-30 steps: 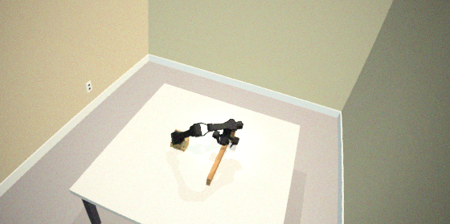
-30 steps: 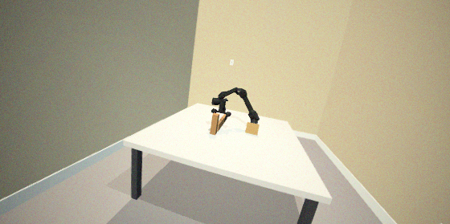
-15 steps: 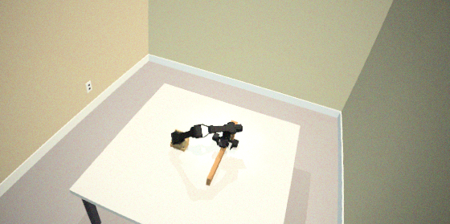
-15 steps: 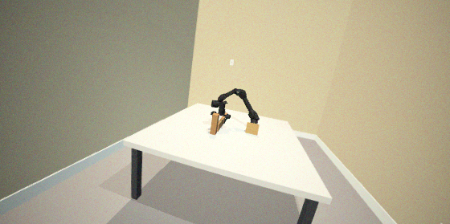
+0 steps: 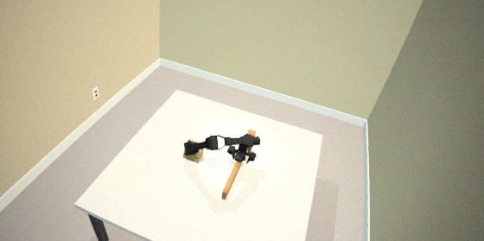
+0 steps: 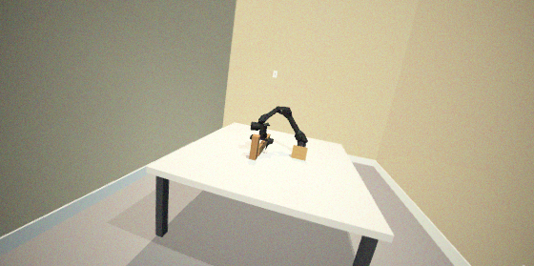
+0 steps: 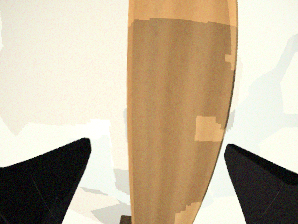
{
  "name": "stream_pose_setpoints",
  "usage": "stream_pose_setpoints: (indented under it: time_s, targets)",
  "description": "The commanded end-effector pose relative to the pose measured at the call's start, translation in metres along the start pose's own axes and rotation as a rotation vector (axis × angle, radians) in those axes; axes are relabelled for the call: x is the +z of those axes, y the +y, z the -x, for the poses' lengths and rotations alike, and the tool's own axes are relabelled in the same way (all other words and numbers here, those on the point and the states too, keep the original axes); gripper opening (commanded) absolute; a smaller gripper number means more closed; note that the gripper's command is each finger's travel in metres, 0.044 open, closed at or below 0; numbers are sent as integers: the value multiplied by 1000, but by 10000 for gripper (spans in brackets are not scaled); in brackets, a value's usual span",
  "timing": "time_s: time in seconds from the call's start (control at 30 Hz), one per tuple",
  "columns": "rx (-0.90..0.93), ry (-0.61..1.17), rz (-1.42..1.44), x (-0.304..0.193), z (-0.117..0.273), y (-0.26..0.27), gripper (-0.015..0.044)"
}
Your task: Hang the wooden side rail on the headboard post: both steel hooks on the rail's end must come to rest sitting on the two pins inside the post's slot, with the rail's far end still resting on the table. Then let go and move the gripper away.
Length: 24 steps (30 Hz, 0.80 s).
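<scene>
Well inside the pale surface's edges, the rail runs lengthwise between the pincer's fingers (nearer the right one), which stand wide, gripping nothing.

In the wrist view, the wooden rail runs from 12 to 6 o'clock between the spread fingertips of the gripper, with a wider gap toward 9 o'clock than toward 3. A dark piece obstructs around 7 o'clock.
</scene>
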State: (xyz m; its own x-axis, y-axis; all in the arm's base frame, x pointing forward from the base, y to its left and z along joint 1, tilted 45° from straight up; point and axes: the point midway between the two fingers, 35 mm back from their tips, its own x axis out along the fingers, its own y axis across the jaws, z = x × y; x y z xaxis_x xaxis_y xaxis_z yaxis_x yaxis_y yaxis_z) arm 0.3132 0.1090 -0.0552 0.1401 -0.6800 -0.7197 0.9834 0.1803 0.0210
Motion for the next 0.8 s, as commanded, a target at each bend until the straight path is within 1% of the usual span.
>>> stream_pose_setpoints:
  time_s: [0.0,0.03,0.47,0.63,0.7,0.73,0.77]
  targets:
    - [-4,-6,5,1,-6,-2,440]
    - [-4,-6,5,1,-6,-2,440]
    - [-4,-6,5,1,-6,-2,99]
    - [-4,-6,5,1,-6,-2,65]
    - [-4,-6,5,1,-6,-2,13]
    - [-4,-6,5,1,-6,-2,0]
    - [-4,-6,5,1,-6,-2,0]
